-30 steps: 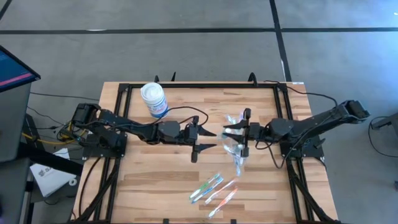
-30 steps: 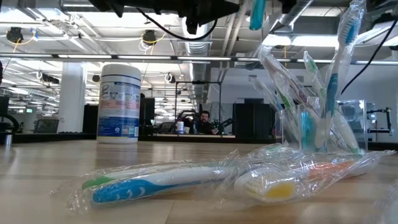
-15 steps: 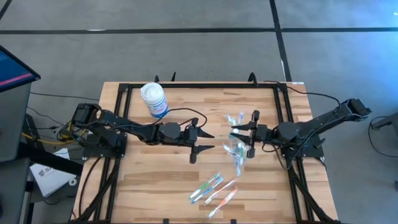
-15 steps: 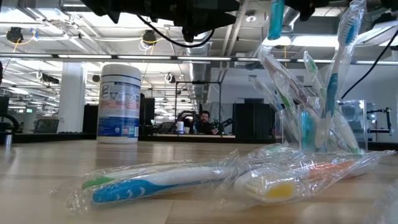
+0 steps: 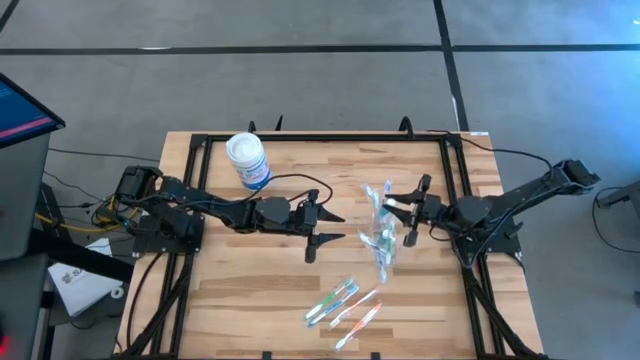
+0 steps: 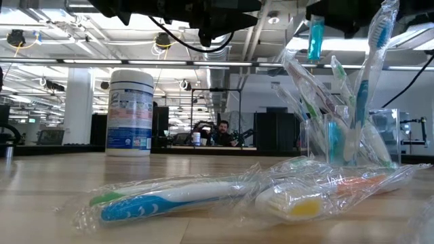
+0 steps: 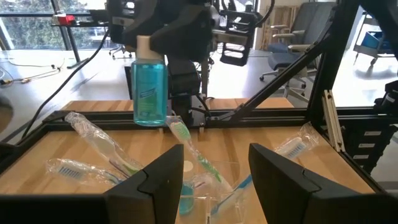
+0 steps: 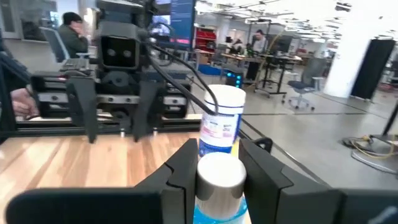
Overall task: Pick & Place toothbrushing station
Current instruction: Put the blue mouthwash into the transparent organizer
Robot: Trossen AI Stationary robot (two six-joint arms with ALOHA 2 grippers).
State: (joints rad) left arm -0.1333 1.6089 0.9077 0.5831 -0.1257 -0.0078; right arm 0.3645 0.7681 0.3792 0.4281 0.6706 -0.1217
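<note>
Wooden slats form the counter, framed by black rails, with grey floor around it and an open workshop of desks, chairs and ceiling lights beyond; a seated person shows far off in the low view.

At the far left of the boards stands a white canister with a blue label, no part of the job. Next comes the left end effector, hovering mid-counter with its fingers partly open and nothing between them, facing the cup. Towards the near edge lie several wrapped toothbrushes, blue, green and pink-orange, loose on the wood.

Right of centre sits the clear plastic cup, crowded with bagged brushes that lean outward. Just beside and above it, the right end effector is clenched on a small teal tube with a pale cap, held upright in the air.

The step in hand looks like placing that tube at the station. To do it well, I would bring the tube down close beside the cup, not into the splayed brushes, since the crinkled wrappers could catch a finger and tip the light cup. Keep the tube vertical, set its base flat on the wood, and let go only once it stands. The left arm is best kept clear.
</note>
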